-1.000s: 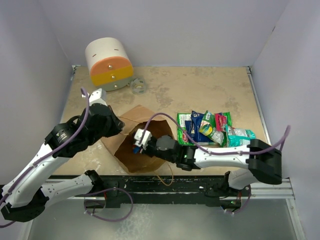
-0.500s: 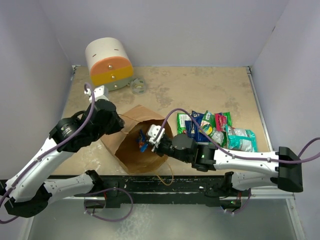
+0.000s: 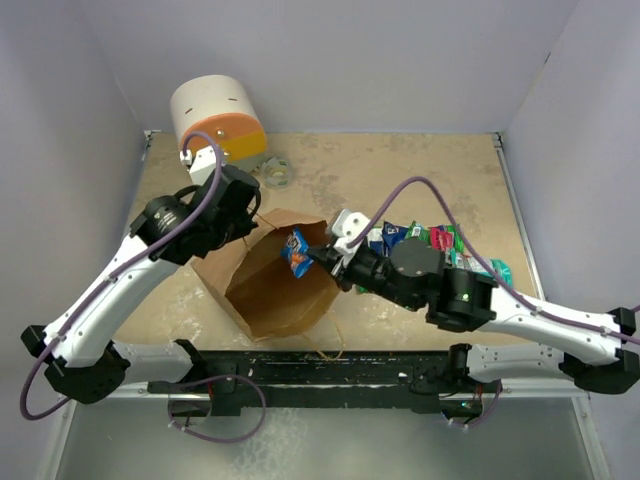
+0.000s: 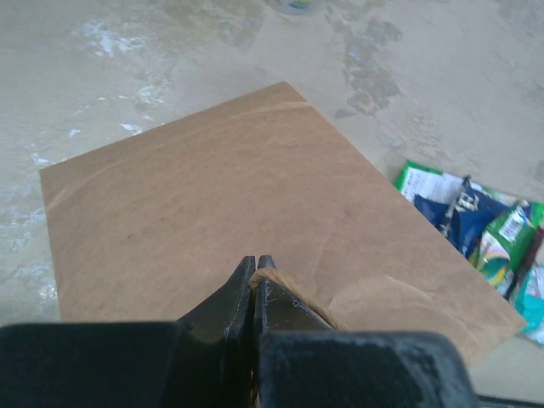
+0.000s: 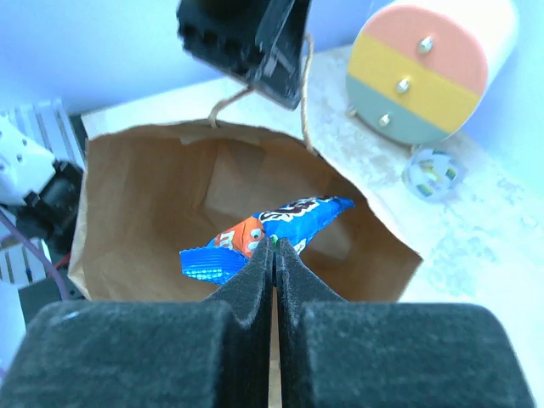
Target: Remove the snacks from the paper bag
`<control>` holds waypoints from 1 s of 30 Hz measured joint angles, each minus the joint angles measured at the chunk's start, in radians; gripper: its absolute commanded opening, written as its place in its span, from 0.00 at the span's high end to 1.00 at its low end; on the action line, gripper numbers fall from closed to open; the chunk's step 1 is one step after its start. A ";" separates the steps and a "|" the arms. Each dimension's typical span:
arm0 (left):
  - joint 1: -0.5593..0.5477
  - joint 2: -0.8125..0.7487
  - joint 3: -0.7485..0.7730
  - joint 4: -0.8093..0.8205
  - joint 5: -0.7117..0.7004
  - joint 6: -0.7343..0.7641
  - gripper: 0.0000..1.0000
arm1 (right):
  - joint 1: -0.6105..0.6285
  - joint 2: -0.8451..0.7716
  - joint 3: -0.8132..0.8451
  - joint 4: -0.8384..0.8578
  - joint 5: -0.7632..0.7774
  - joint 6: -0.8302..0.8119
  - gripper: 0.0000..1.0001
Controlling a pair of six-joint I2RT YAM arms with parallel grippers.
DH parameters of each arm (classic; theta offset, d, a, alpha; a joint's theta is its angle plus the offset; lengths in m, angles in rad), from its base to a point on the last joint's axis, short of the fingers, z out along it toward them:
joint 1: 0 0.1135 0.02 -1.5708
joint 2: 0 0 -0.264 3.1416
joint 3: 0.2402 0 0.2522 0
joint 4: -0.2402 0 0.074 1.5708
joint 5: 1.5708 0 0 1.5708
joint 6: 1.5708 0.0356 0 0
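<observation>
We see left end effector (image 4: 253, 260) clamped on handle (image 5: 223, 106), holding paper bag (image 3: 270, 295) mouth open near counter (image 3: 400, 180) near edge. Right end effector (image 5: 274, 248) pinches blue packet (image 5: 289, 219) at bag mouth. Other snacks (image 4: 476, 225) piled toward right edge.

Left gripper (image 4: 253, 262) pinches the paper bag (image 4: 212, 187) by its handle; snacks (image 4: 476, 225) lie just beside it on the right.

The right arm (image 3: 450, 290) hides much of the snack pile (image 3: 398, 233) from above; the left wrist view cuts it off at the right edge. The right fingers (image 5: 255, 280) cover the near edge of the blue packet (image 5: 297, 214). The small thing (image 3: 277, 172) by the cylinder (image 3: 215, 125) looks like a roll of clear tape.
</observation>
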 measured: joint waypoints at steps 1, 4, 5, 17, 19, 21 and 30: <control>0.015 0.014 0.010 -0.008 -0.003 -0.004 1.00 | 0.000 -0.009 0.030 -0.021 0.015 0.000 1.00; 0.071 0.052 0.030 -0.034 -0.009 -0.009 1.00 | 0.000 -0.029 0.100 -0.081 0.052 -0.006 1.00; 0.087 0.060 0.032 -0.040 -0.009 -0.009 1.00 | 0.000 -0.032 0.125 -0.103 0.069 -0.011 1.00; 0.147 0.099 0.034 -0.063 -0.007 0.002 1.00 | -0.227 0.032 0.303 -0.236 0.234 -0.114 1.00; 0.147 0.098 0.034 -0.066 -0.006 0.002 1.00 | -0.313 0.053 0.299 -0.244 0.251 -0.118 1.00; 0.147 0.096 0.034 -0.068 -0.005 0.005 1.00 | -0.381 0.064 0.276 -0.246 0.259 -0.116 1.00; 0.148 0.040 0.033 -0.053 0.040 0.049 1.00 | -0.631 -0.002 0.013 -0.243 0.254 0.001 1.00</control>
